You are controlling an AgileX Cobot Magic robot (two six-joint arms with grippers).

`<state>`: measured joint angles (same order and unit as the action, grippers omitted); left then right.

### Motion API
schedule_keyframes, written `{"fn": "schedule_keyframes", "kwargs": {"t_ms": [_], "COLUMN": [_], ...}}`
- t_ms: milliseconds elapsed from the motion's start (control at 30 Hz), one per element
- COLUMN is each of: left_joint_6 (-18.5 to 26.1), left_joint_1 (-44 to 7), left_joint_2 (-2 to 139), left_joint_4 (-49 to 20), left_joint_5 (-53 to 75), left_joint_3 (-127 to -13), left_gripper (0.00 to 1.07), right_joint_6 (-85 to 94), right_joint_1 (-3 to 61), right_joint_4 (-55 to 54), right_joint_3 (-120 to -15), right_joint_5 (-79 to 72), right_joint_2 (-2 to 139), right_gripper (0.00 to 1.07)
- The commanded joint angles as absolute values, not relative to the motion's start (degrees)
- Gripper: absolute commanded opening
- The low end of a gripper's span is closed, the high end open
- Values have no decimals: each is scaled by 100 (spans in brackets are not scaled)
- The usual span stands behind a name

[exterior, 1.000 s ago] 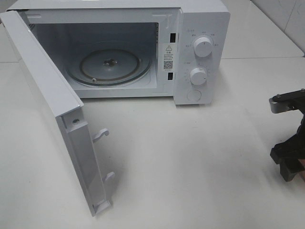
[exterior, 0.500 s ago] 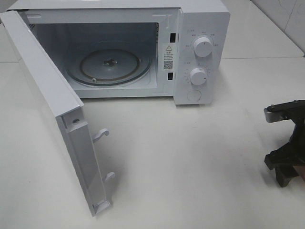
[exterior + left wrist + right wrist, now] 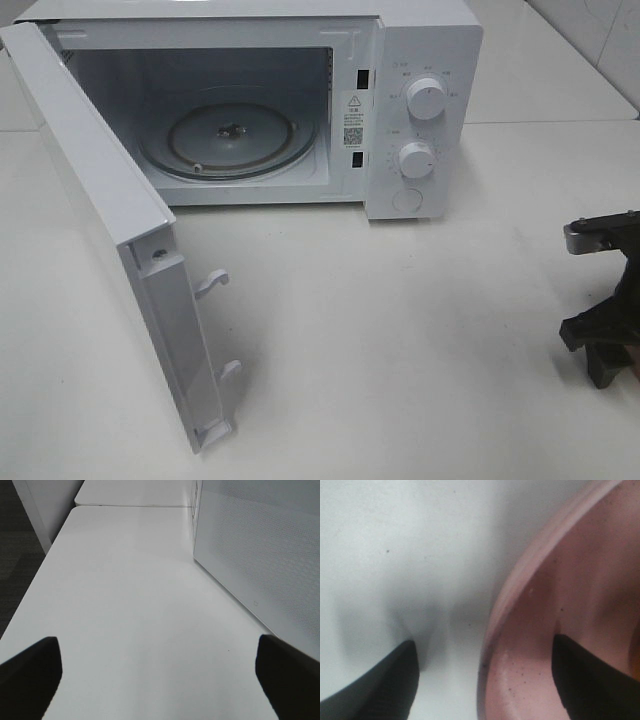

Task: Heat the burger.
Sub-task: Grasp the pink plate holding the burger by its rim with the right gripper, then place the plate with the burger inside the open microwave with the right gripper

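Observation:
Only the edge of the burger is in view, at the right edge of the right wrist view. My right gripper (image 3: 603, 362) is low over the table at the far right edge of the high view. In the right wrist view the right gripper (image 3: 485, 680) is open and straddles the rim of a pink plate (image 3: 560, 580). One of its fingers (image 3: 375, 685) is over the table outside the plate, the other is inside it. Neither finger touches the rim. My left gripper (image 3: 160, 680) is open over bare table beside the microwave door (image 3: 260, 545), with nothing between its fingers.
A white microwave (image 3: 420, 60) stands at the back with its door (image 3: 100, 200) swung wide open to the left. The glass turntable (image 3: 230, 135) inside it has nothing on it. Two knobs sit on its right panel.
The right arm has shifted slightly lower at the table's right edge. The microwave and its door have not moved.

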<state>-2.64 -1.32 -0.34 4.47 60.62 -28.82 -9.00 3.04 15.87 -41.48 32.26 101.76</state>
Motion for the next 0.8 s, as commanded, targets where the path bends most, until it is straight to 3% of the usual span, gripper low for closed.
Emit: {"fn": "schedule_keyframes", "kwargs": {"t_ms": [33, 67, 100, 167, 233, 267, 333, 800], "left_joint_6": [-286, -286, -286, -286, -286, -286, -286, -286], "left_joint_1": [-120, -120, -120, -120, -120, -120, -120, -120], "left_joint_2": [-138, -138, -138, -138, -138, -138, -138, -138], "left_joint_4": [407, 407, 407, 407, 407, 407, 407, 407], "left_joint_5": [5970, 5970, 5970, 5970, 5970, 5970, 5970, 5970], "left_joint_3": [-2871, -2871, -2871, -2871, -2871, -2871, -2871, -2871], "left_gripper": [98, 98, 98, 98, 98, 98, 98, 98], "right_joint_6": [-1071, -1071, -1083, -1083, -1083, -1083, -1083, -1094], "right_joint_1": [275, 275, 275, 275, 275, 275, 275, 286], "right_joint_4": [1644, 1644, 1644, 1644, 1644, 1644, 1667, 1707], "right_joint_3": [-4125, -4125, -4125, -4125, -4125, -4125, -4125, -4131], "right_joint_5": [3197, 3197, 3197, 3197, 3191, 3191, 3191, 3340], "right_joint_2": [10244, 10244, 10244, 10244, 10244, 10244, 10244, 10181], "right_gripper": [55, 55, 44, 38, 20, 20, 0, 0]}}
